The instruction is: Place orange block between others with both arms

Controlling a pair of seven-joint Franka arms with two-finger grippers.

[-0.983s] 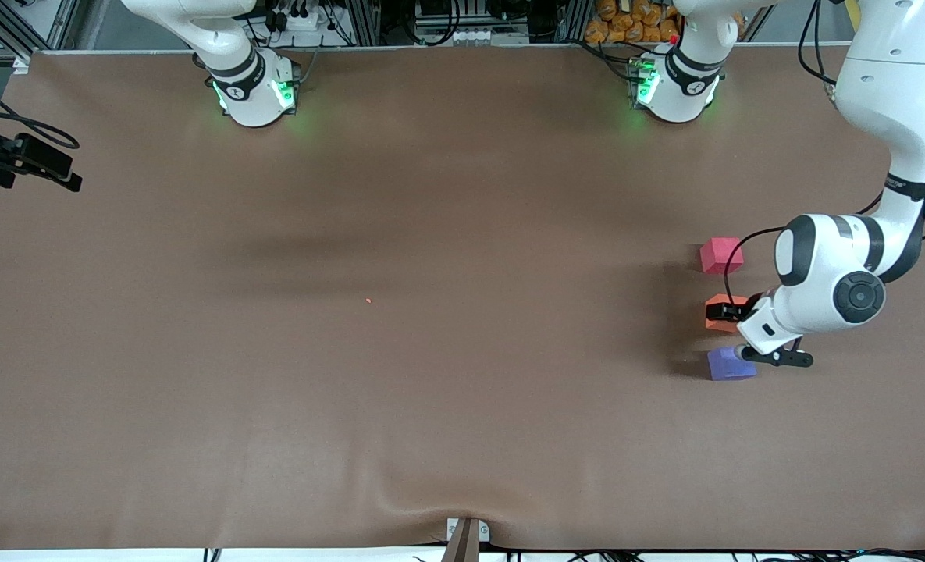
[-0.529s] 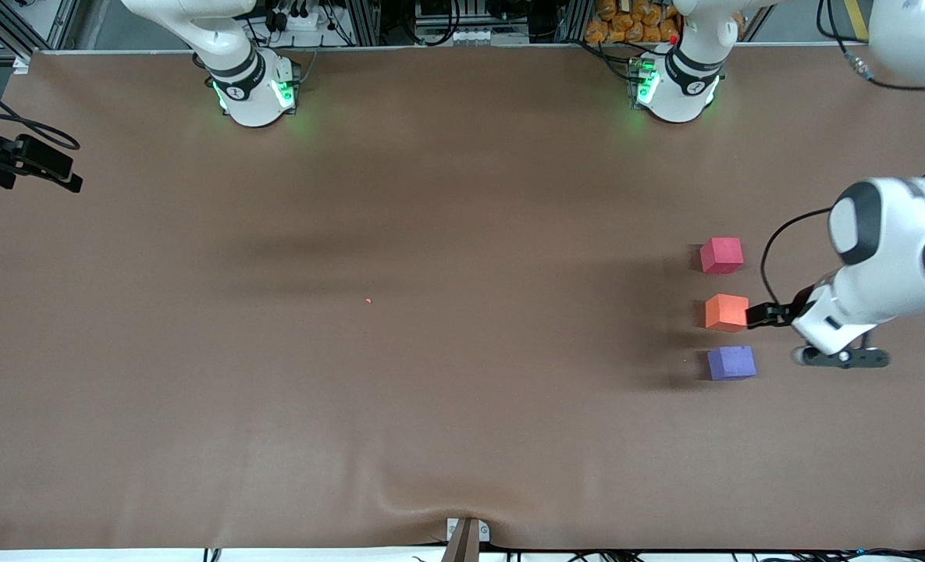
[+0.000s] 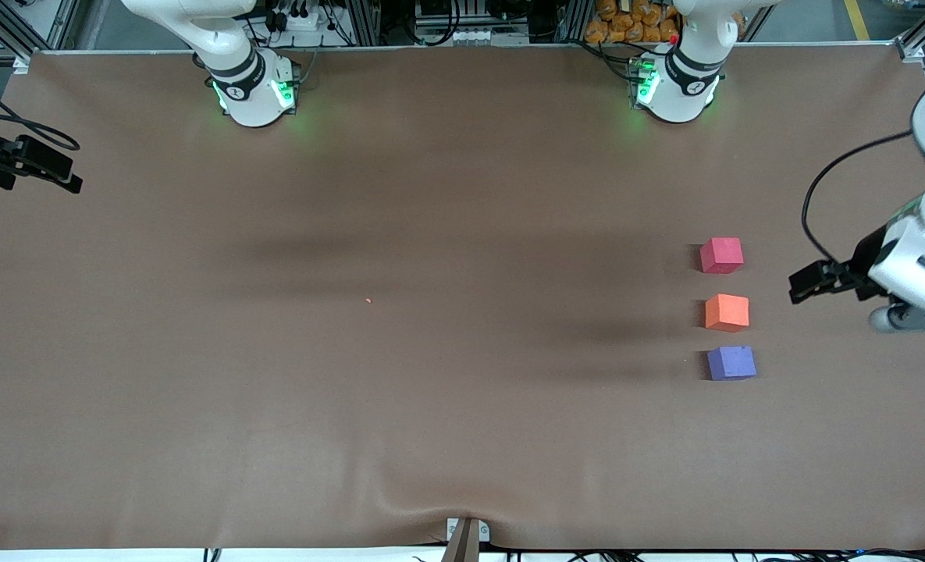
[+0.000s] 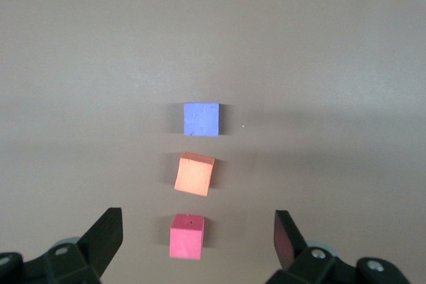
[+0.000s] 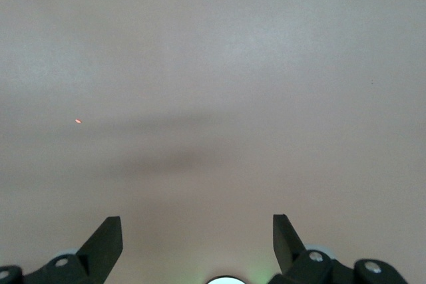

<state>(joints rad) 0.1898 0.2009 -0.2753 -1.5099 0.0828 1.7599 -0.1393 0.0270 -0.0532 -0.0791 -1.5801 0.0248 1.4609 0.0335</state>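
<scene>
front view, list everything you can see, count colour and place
pinkish-red cube: 1, pinkish-red, left arm's end of the table, farthest of the row from the front camera
orange block: 1, orange, between the other two cubes
purple cube: 1, purple, nearest the front camera
table: 1, brown cover
left gripper: 1, black, open, empty, up beside the row
right gripper: 1, black, open, empty, arm waits over bare table

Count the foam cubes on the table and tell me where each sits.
3, in a row toward the left arm's end: the pinkish-red cube farthest from the front camera, the orange block between, the purple cube nearest. None appear hidden.
</scene>
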